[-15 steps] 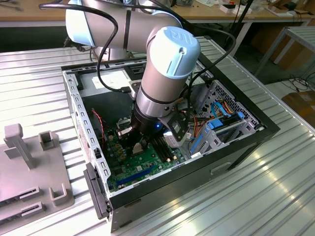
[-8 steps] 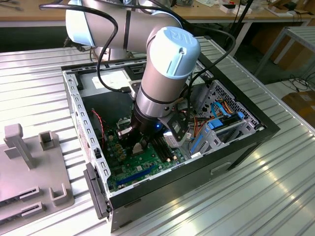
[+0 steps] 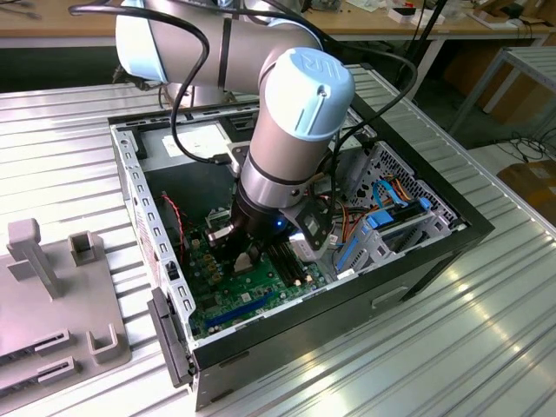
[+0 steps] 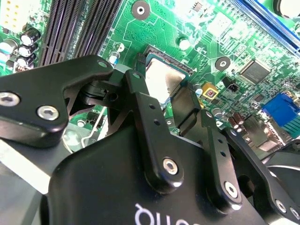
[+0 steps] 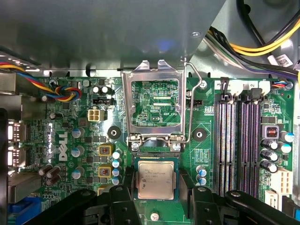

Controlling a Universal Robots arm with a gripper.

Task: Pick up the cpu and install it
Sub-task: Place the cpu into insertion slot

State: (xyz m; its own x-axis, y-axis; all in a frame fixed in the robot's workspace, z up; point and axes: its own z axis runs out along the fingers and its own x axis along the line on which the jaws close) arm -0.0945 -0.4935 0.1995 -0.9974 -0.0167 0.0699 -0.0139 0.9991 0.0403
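Open computer case, green motherboard, grey fixture

In the second wrist view, the end effector hides part of the cpu.

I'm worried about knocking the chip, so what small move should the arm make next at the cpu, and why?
Probably lower the cpu straight down into the socket, with no sideways drift. The cpu looks flat and square just above the socket, the gripper sits close around it, and the hinged frame stands open beside it, so a sideways pull might knock the cpu askew.
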